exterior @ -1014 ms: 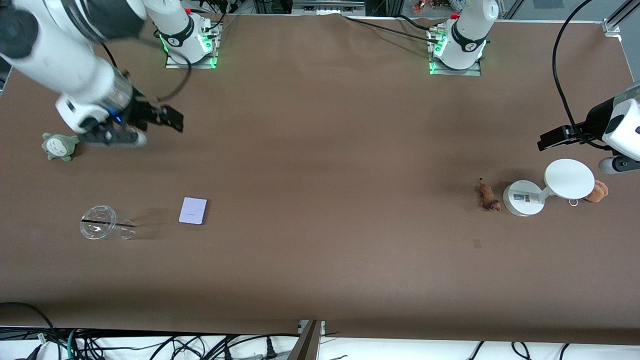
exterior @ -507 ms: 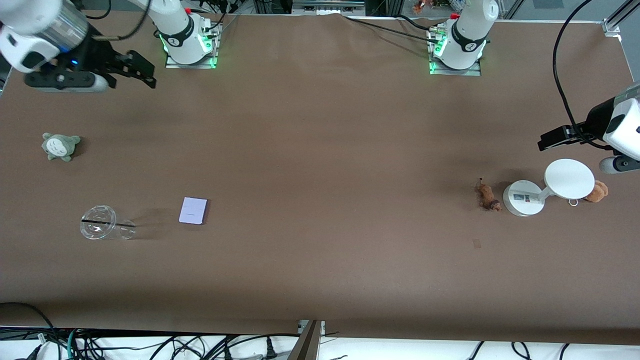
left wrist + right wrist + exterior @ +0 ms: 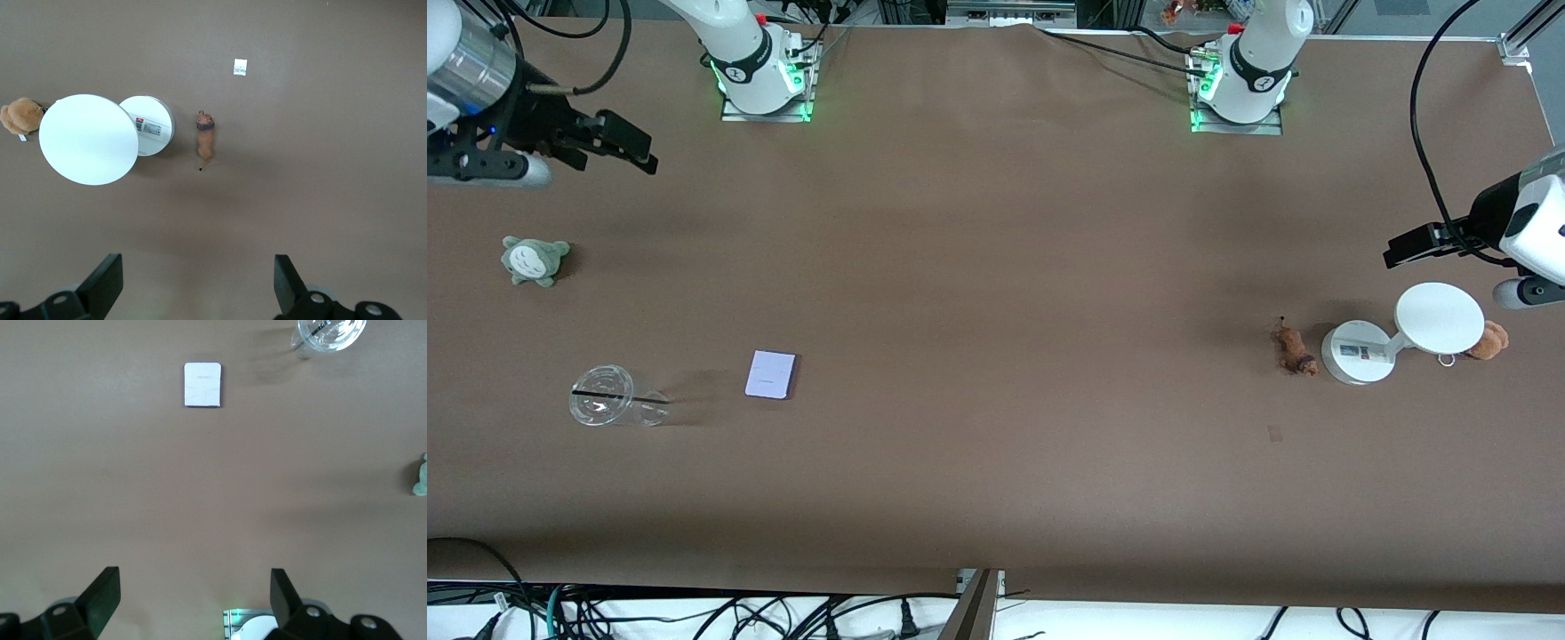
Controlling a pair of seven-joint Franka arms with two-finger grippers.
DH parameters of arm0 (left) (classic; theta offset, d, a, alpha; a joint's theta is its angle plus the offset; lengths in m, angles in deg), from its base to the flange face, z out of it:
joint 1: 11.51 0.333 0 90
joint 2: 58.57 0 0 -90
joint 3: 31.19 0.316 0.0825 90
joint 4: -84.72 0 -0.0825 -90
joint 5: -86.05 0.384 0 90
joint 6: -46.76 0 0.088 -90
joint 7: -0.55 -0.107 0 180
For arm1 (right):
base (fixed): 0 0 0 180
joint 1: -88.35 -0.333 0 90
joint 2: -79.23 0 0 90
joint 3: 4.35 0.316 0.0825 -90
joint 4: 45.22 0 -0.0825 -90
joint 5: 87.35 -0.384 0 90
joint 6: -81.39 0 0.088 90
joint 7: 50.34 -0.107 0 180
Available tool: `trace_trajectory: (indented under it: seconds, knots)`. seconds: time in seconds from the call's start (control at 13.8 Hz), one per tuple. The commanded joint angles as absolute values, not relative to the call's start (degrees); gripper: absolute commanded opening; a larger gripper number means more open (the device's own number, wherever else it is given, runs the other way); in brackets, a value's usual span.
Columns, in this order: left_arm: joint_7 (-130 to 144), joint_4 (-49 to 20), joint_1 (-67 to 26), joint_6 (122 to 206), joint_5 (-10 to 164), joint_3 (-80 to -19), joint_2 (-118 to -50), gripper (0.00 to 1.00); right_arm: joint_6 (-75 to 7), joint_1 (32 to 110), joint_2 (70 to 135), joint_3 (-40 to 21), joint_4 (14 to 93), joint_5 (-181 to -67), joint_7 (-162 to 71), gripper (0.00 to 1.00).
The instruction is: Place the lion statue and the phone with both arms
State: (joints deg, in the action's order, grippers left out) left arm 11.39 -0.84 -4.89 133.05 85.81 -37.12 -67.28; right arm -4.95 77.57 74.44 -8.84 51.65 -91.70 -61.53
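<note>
The lion statue (image 3: 1294,349) lies on the table beside the white stand's base, toward the left arm's end; it also shows in the left wrist view (image 3: 205,138). The phone (image 3: 770,374) lies flat toward the right arm's end, beside a clear cup; it shows in the right wrist view (image 3: 202,385) too. My left gripper (image 3: 1405,249) is open and empty, up in the air at the table's end over bare table near the stand. My right gripper (image 3: 627,147) is open and empty, high over the table's corner near its own base.
A white stand (image 3: 1356,352) with a disc top (image 3: 1439,317) stands next to the lion. A brown plush bear (image 3: 1488,340) sits beside it. A clear plastic cup (image 3: 615,397) stands upright near the phone. A grey-green plush toy (image 3: 533,260) sits off to the side of the right gripper.
My right arm has risen and drawn back from over the grey-green plush toward the table's corner near its base. The left arm, phone and lion have not moved.
</note>
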Motion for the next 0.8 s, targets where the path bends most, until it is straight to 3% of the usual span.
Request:
trace_trajectory:
  seconds: [0.0,0.14,0.72]
  knots:
    - [10.5,1.0,-5.0,131.6,84.7,-36.8,-68.0,1.0,-1.3,80.0,82.4,-7.9,41.0,-91.3,-58.4,1.0]
    - [10.4,1.0,-4.9,131.6,84.8,-36.8,-68.0,1.0,2.3,80.6,84.7,-7.8,38.1,-91.2,-58.4,1.0]
    - [10.4,1.0,-4.7,131.6,84.7,-36.8,-68.0,1.0,2.5,80.5,83.8,-7.3,40.5,-86.2,-56.9,1.0]
